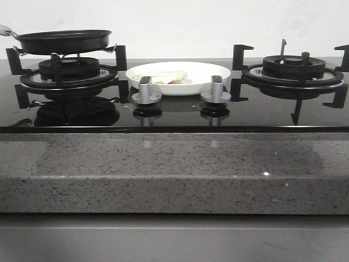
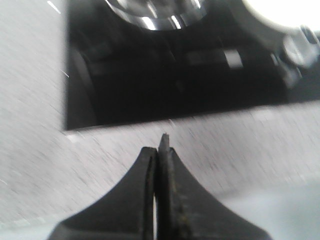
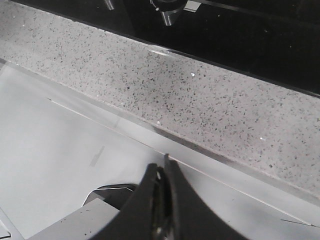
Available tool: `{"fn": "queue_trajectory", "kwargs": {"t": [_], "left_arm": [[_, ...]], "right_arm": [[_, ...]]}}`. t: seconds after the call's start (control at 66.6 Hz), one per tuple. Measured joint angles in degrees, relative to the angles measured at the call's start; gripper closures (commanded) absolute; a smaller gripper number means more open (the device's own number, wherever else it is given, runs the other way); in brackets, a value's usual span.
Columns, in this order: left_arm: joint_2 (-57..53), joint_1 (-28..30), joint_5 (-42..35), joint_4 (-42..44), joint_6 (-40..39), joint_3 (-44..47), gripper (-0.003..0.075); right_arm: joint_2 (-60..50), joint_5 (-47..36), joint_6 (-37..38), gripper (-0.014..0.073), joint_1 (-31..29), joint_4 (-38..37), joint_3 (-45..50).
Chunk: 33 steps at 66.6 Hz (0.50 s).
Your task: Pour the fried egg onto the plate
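Note:
The white plate (image 1: 218,72) sits on the black glass cooktop between the two burners. The pale fried egg (image 1: 162,76) lies in it, with an orange patch at its right end. The black frying pan (image 1: 62,41) rests level on the left burner with its pale handle pointing left. Neither gripper shows in the front view. My left gripper (image 2: 161,145) is shut and empty over the speckled stone counter, in front of the cooktop's left corner; that view is blurred. The plate's edge (image 2: 285,10) shows there, far off. My right gripper (image 3: 162,167) is shut and empty, low in front of the counter.
Two silver knobs (image 1: 146,90) (image 1: 216,89) stand just in front of the plate. The right burner (image 1: 294,68) has black pan supports. The speckled counter (image 1: 174,174) runs along the front, with a grey ledge (image 3: 60,130) below it.

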Motion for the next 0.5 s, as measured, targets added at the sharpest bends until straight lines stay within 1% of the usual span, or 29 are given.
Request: {"fn": "queue_trajectory", "kwargs": {"t": [0.105, 0.195, 0.405, 0.496], "left_arm": [[-8.3, 1.7, -11.2, 0.1, 0.0, 8.4, 0.074], [-14.6, 2.9, -18.6, 0.0, 0.0, 15.9, 0.074], [-25.0, 3.6, -31.1, -2.2, 0.0, 29.8, 0.074], [-28.1, 3.7, -35.8, -0.4, -0.9, 34.5, 0.0741]], "right_arm": [[0.0, 0.0, 0.0, 0.066, 0.0, 0.0, 0.0], [0.0, 0.0, 0.0, 0.066, 0.0, 0.0, 0.0], [0.0, 0.0, 0.0, 0.066, 0.0, 0.0, 0.0], [0.0, 0.0, 0.0, 0.066, 0.0, 0.0, 0.0]]}}
